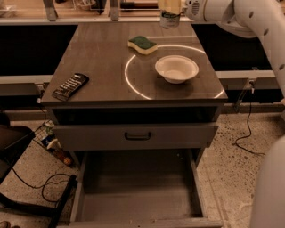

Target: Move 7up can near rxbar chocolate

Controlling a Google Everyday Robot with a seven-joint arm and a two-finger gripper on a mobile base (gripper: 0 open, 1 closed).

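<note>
The 7up can (169, 19) is pale with a green band and hangs in the air over the far edge of the table (102, 58), right of centre. My gripper (169, 6) is shut on its upper part, and the white arm (249, 18) reaches in from the top right. The rxbar chocolate (70, 86) is a flat dark bar lying at the table's front left corner, far from the can.
A green-and-yellow sponge (142, 44) lies at the back middle of the table. A white bowl (177, 68) stands in front of the can. Below the tabletop the lower drawer (138, 196) is pulled open. Cables (245, 138) lie on the floor.
</note>
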